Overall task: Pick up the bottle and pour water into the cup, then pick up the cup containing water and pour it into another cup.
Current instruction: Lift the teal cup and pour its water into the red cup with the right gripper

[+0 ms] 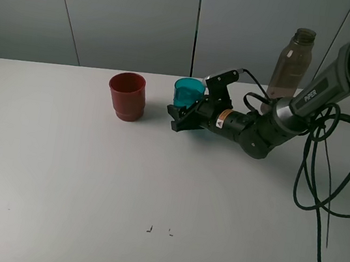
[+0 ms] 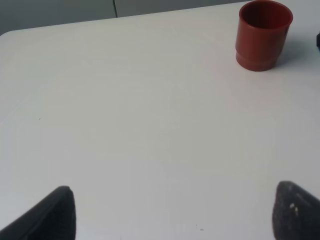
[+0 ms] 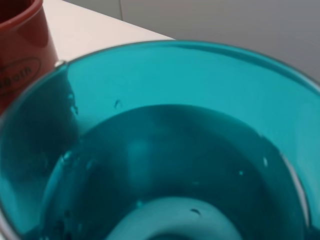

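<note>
the teal cup (image 1: 188, 92) stands upright on the table (image 1: 89, 177), toward the back and about mid-width. the right wrist view looks down into it and shows a clear level line with droplets on the inner wall, so it appears to hold water. the right tool (image 1: 184, 116) lies low at its base, on the side facing the camera. whether its fingers are clamped on the cup or only set beside it, i cannot tell, as neither view shows them meeting the wall.

the red cup (image 1: 127, 95) sits upright just to the left, near the teal one but apart from it. the bottle (image 1: 290, 62) stands upright at the back right, free of both tools. the left tool (image 2: 175, 220) hangs spread wide over bare table, well short of the red cup.

judged from this, the pour from the bottle looks done and the bottle is set down. the second half is only at the grasping stage: lifting the teal cup and tipping it into the red one is left.

writing: the red cup carries a dark oval mark (image 3: 17, 75) with letters, cut off and not readable. the right arm (image 1: 310, 95) shows white lettering and a small warning sticker (image 1: 220, 122), both too small to read.
</note>
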